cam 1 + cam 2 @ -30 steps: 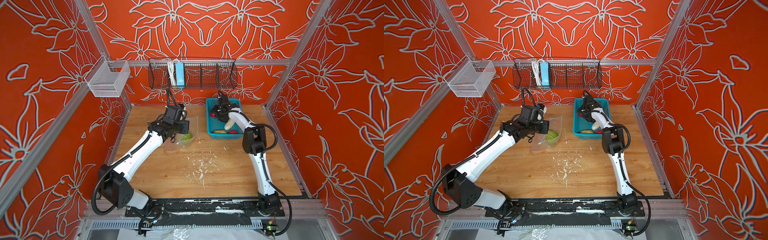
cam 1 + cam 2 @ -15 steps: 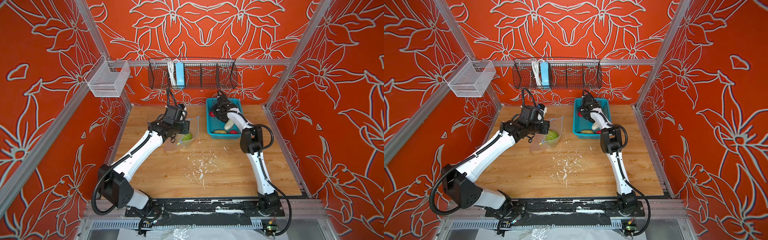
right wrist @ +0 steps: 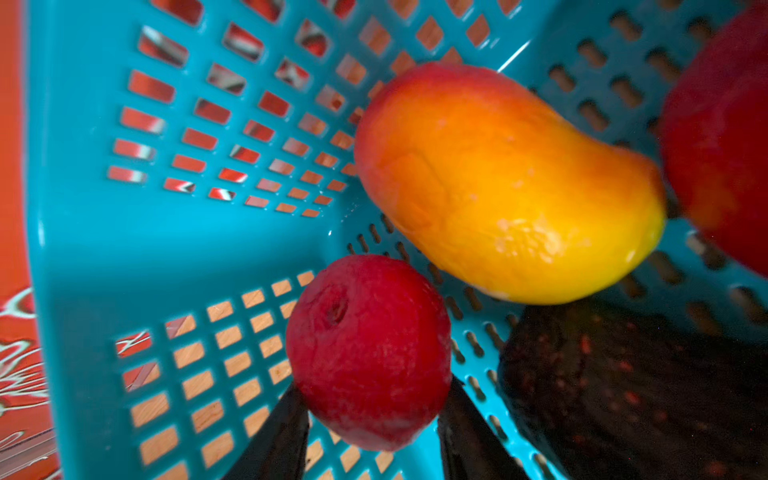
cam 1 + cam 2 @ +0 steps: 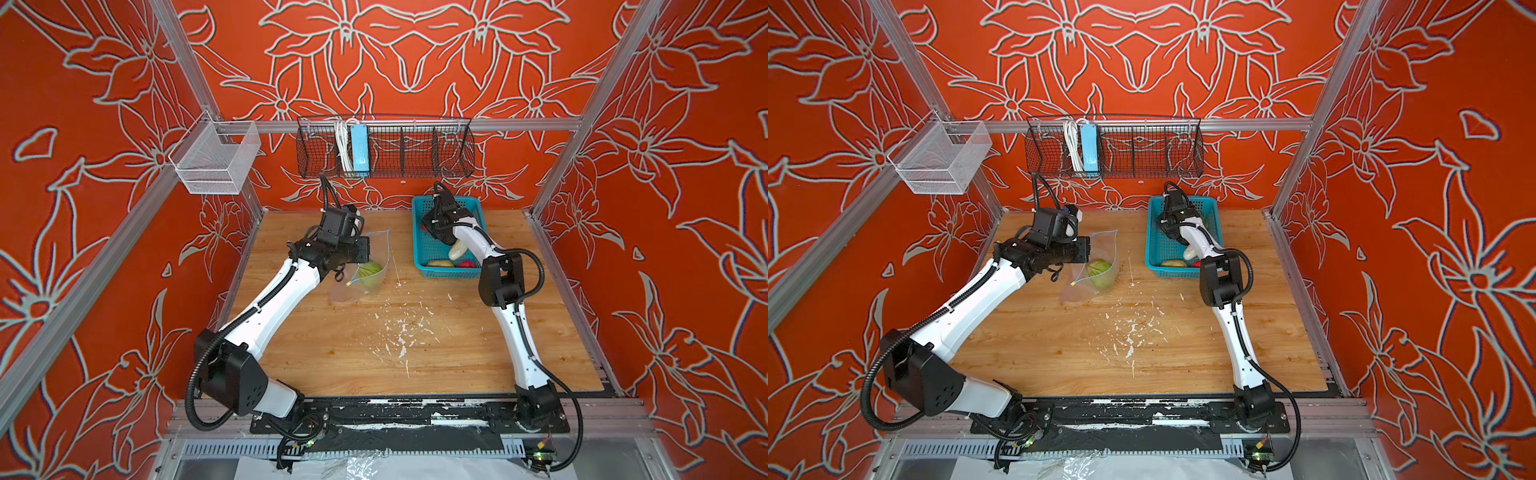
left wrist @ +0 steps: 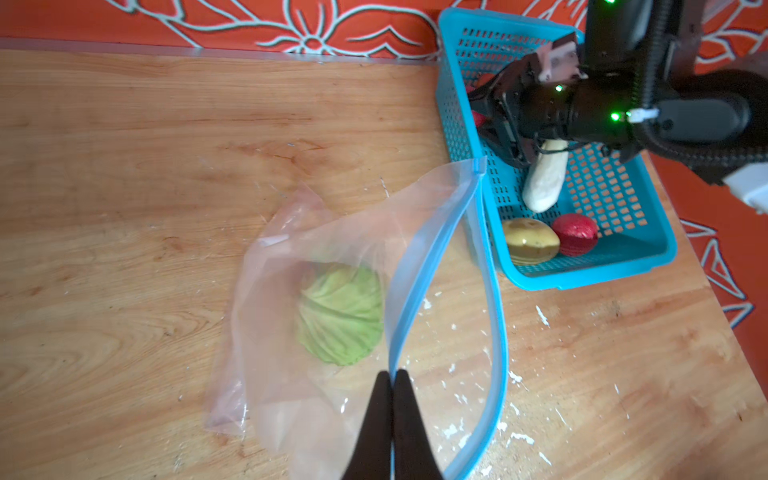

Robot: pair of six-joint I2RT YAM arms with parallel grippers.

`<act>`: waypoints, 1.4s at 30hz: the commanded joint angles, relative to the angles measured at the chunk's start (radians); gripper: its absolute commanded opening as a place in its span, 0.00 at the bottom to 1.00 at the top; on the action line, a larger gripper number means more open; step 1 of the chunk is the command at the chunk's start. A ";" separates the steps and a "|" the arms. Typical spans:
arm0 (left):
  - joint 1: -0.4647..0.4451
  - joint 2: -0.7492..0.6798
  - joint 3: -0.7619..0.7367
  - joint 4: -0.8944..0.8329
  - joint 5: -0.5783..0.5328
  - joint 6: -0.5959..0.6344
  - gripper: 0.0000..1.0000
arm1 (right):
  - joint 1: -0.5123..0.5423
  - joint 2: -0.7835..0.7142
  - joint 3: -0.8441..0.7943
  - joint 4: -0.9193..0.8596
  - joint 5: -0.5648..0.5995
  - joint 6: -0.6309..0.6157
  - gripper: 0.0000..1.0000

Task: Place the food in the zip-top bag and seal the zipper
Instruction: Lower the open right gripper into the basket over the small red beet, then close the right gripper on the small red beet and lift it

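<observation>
Right gripper (image 3: 374,388) astride a round red fruit in the basket (image 3: 166,249); the bag mouth lies to your left.

Your jaws stand one on each flank of the round red fruit, at or very near its skin; whether they already pinch it cannot be told from these views. It sits dead ahead between them, stem dimple toward the wrist camera, just beside the mango (image 3: 498,183) and the dark avocado (image 3: 623,374), so I'd lift straight up before swinging. Farther off, across a strip of bare bench (image 4: 401,249), your left gripper (image 5: 390,376) is clamped on one lip of the zip-top bag (image 5: 274,374), holding its mouth open toward the basket. The zipper (image 5: 498,332) is unsealed, and the cabbage (image 5: 340,316) lies inside.
</observation>
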 commanded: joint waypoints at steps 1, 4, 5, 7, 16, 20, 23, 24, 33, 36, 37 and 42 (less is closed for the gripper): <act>0.001 0.002 0.022 -0.009 0.013 -0.007 0.00 | -0.008 0.012 0.000 -0.004 0.045 0.026 0.53; 0.001 0.001 0.023 -0.010 0.012 -0.007 0.00 | -0.009 0.016 0.005 -0.024 0.068 0.031 0.56; 0.001 0.001 0.023 -0.010 0.014 -0.007 0.00 | -0.009 0.016 0.003 -0.026 0.069 0.032 0.57; 0.001 0.003 0.026 -0.013 0.015 -0.005 0.00 | -0.009 0.019 0.005 -0.023 0.072 0.032 0.58; 0.001 0.006 0.025 -0.013 0.016 -0.001 0.00 | -0.014 0.063 0.080 -0.043 0.081 0.026 0.44; 0.001 0.002 0.026 -0.013 0.016 0.001 0.00 | -0.015 0.049 0.060 -0.004 0.048 0.021 0.31; 0.002 0.000 0.031 -0.015 0.014 0.002 0.00 | -0.012 0.021 0.027 0.021 0.033 0.023 0.27; 0.002 -0.001 0.031 -0.016 0.014 0.003 0.00 | -0.011 0.011 0.015 0.027 0.032 0.020 0.25; 0.002 -0.002 0.025 -0.015 0.011 0.005 0.00 | -0.005 -0.089 -0.081 0.081 0.009 -0.055 0.20; 0.003 0.000 0.026 -0.018 0.018 0.002 0.00 | -0.005 -0.120 -0.117 0.091 -0.009 -0.069 0.19; 0.002 -0.001 0.026 -0.016 0.023 0.003 0.00 | -0.005 -0.134 -0.134 0.099 -0.018 -0.075 0.19; 0.002 -0.005 0.032 -0.023 0.000 0.017 0.00 | 0.006 -0.218 -0.231 0.150 -0.022 -0.112 0.19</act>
